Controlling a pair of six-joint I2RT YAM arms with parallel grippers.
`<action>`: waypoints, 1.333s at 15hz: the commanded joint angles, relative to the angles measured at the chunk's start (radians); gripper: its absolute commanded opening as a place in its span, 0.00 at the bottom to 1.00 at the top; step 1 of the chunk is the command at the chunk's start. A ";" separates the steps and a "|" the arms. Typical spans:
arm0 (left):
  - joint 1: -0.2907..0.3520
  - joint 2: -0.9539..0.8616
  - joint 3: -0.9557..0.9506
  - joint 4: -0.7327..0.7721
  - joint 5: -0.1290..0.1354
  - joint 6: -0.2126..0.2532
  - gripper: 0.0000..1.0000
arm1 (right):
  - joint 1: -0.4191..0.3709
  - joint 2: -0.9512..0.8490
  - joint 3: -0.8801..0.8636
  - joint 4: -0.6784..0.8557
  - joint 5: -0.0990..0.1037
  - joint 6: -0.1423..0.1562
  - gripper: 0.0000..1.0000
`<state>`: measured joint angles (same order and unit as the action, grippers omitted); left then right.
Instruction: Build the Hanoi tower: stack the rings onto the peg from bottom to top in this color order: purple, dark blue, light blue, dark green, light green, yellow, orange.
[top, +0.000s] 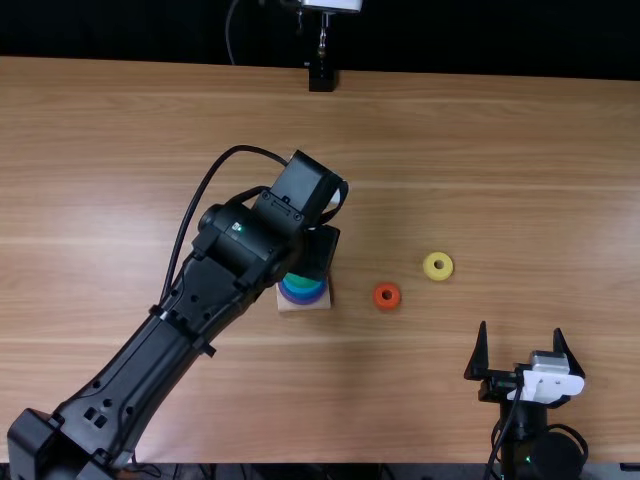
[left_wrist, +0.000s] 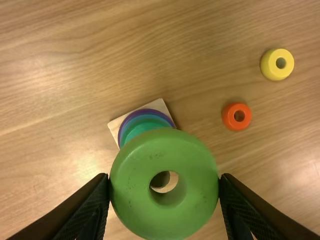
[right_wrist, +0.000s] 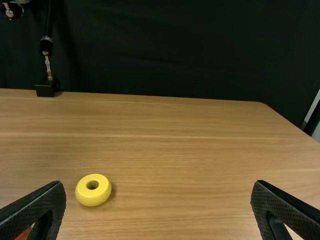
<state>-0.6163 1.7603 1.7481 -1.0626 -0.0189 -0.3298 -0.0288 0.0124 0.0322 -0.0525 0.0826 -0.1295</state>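
Light green ring (left_wrist: 131, 197) sits between the fingers of the left gripper (top: 320, 255), gripped on opposite sides, with its hole facing the wrist camera. The left arm (top: 195, 300) extends over the middle of the table (top: 480, 150), and its gripper is above or close to the square wooden base (top: 288, 304). In the left wrist view, the held ring covers part of the base and of the stack on it. The exact height of the ring above the stack cannot be told. Visible in the stack are a purple ring (top: 305, 301) lowest, blue above it, and a dark green ring (left_wrist: 136, 132) uppermost. The orange ring (top: 379, 303) lies flat on the table to the right of the base, near it and apart from the left gripper. The yellow ring (top: 430, 272) lies flat farther right and slightly farther from the near edge. The right gripper (top: 520, 332) is near the table's near edge, right of both loose rings; its fingers are spread wide, with neither finger touching the yellow ring.
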 joint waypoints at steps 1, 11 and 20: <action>-0.008 0.016 0.013 -0.001 0.006 -0.018 0.00 | -0.006 -0.012 -0.014 0.004 0.004 0.001 1.00; 0.035 0.004 -0.116 -0.001 0.021 -0.020 1.00 | -0.006 -0.012 -0.014 0.002 0.004 0.001 1.00; 0.148 -0.165 -0.084 0.185 0.021 -0.013 1.00 | -0.006 -0.012 -0.014 0.002 0.004 0.001 1.00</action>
<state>-0.4858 1.6367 1.6352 -0.8795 0.0032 -0.3443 -0.0288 0.0120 0.0322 -0.0525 0.0826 -0.1291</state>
